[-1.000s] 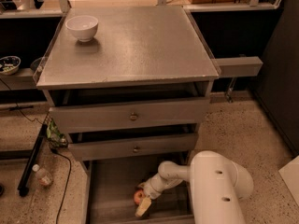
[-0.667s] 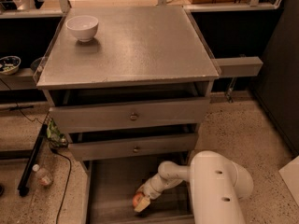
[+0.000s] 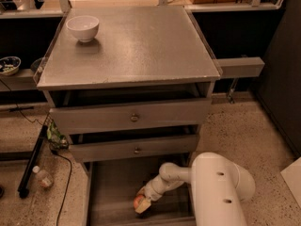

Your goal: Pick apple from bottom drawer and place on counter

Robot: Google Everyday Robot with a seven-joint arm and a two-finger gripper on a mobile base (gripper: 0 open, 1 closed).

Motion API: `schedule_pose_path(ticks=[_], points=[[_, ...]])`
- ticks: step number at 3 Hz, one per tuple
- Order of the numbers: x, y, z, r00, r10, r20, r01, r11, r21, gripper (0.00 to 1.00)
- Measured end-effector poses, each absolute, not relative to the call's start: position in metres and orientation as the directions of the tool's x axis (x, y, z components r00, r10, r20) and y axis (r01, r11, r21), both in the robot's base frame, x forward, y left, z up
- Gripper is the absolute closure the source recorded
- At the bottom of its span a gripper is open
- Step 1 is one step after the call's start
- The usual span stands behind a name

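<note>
Apple [image 3: 138, 202] is down in the bottom drawer [image 3: 113, 192], under the counter [image 3: 141, 46]; my gripper [image 3: 143, 204] is right against it; can't tell if it's holding.

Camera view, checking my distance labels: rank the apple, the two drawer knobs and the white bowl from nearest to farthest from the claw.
The claw is down in the bottom drawer.
1. Apple: right at the claw.
2. Lower knob: above, on the middle drawer front.
3. Upper knob: higher, on the top drawer front.
4. White bowl: far left corner of the counter.
</note>
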State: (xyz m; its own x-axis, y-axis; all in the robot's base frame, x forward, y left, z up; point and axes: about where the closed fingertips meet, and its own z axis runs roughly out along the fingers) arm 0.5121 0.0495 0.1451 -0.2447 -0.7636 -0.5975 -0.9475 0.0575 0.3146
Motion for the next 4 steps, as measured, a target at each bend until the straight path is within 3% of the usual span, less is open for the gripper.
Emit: schedule_pose_path(ticks=[1, 4], points=[[0.512, 0.050, 0.145, -0.245, -0.764, -0.597, -0.947, 0.057, 0.315, 1.00], [0.511, 0.053, 0.186, -0.206, -0.793, -0.574, -0.961, 0.053, 0.273, 1.00]])
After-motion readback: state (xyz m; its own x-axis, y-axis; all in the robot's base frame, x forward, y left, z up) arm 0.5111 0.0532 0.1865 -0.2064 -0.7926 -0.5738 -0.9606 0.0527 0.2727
